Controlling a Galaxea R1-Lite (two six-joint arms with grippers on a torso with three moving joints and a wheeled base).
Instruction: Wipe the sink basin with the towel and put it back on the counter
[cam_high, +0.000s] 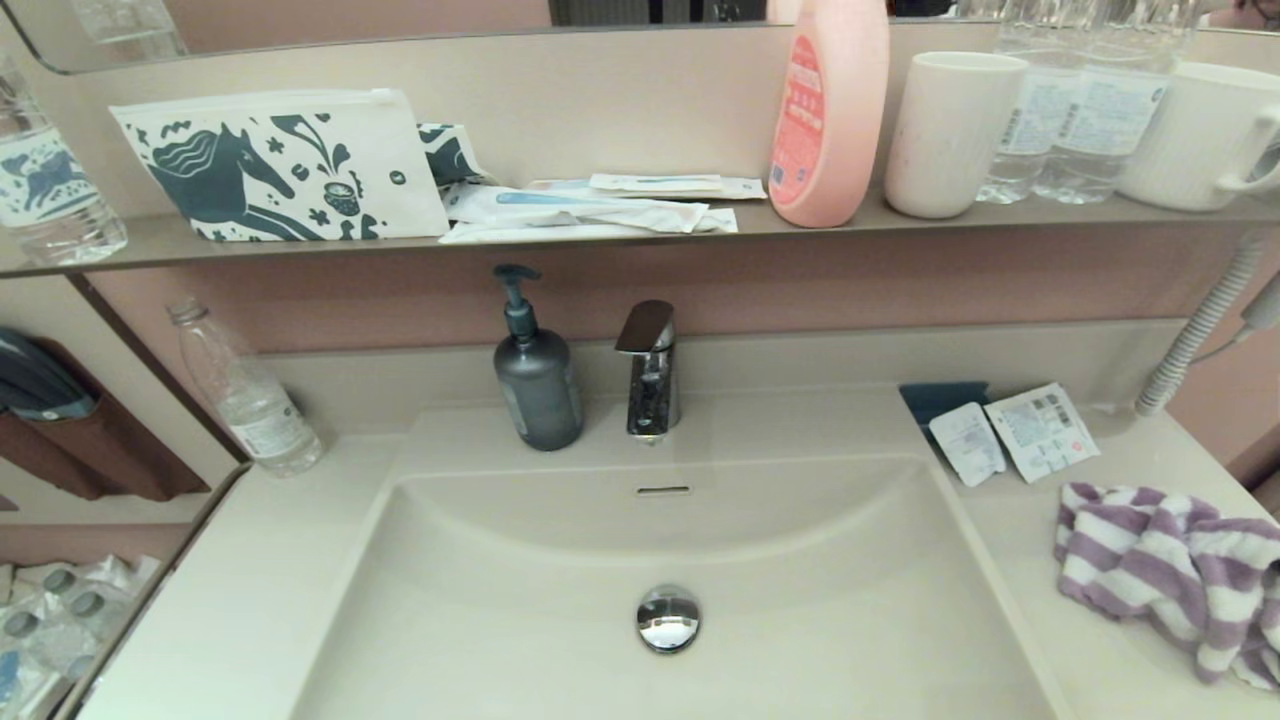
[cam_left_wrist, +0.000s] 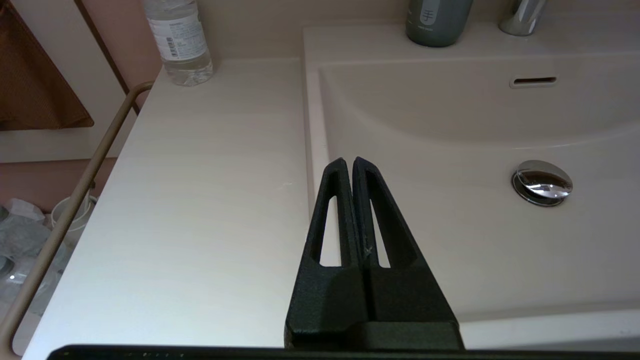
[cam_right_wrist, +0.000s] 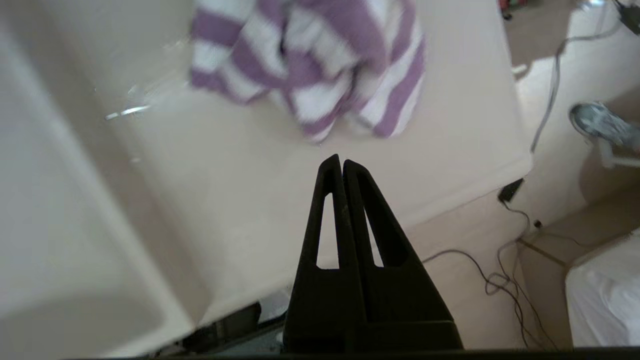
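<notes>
Neither arm reaches into the head view. The left gripper (cam_left_wrist: 348, 162) hangs with its fingers pressed together, empty. The right gripper (cam_right_wrist: 341, 160) is likewise closed on nothing.

One towel (cam_high: 1170, 575) lies at 4 o'clock on the counter (cam_high: 250, 600), beside one basin (cam_high: 560, 610) with one drain plug (cam_high: 668, 618), one tap (cam_high: 650, 368), one soap pump (cam_high: 536, 375), two sachets (cam_high: 1010, 435), two cups (cam_high: 950, 132) and one pouch (cam_high: 280, 165).
</notes>
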